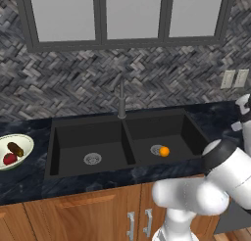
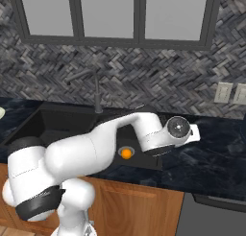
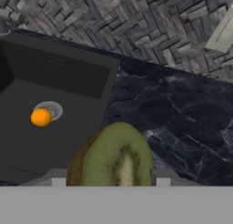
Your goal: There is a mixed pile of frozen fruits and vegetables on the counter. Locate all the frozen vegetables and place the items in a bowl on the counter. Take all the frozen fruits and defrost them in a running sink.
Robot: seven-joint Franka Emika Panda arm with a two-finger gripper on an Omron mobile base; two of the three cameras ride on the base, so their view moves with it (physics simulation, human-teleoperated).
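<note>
Closest in the hand view: a halved kiwi (image 3: pixel 119 157), brown fuzzy skin at its left edge, glossy green cut face with a pale core and dark seeds, sitting between the two light grey fingertips of the hand (image 3: pixel 110 182), pinched from both sides and carried above the counter (image 3: pixel 182 123) of dark blue-black marbled stone, just right of the sink's edge. In the right base view, hand (image 2: pixel 194 134) at the end of the white arm, over that same stretch of stone.

Further off: black matte double-basin sink (image 1: pixel 122 139), square-walled, one round metal drain in each basin. Small bright orange ball (image 1: pixel 164 151), smooth and shiny, resting in the right basin against the drain.

Off to the left on the counter: shallow pale greenish-white bowl (image 1: pixel 24 142) with a smooth rim, holding a small red round item (image 1: pixel 10 159) and a dark reddish-brown oblong one (image 1: pixel 15 149), side by side.

Behind the divider: tall dark grey faucet (image 1: pixel 121 98), slim and upright. Beyond: grey herringbone tile wall (image 1: pixel 73 83).
</note>
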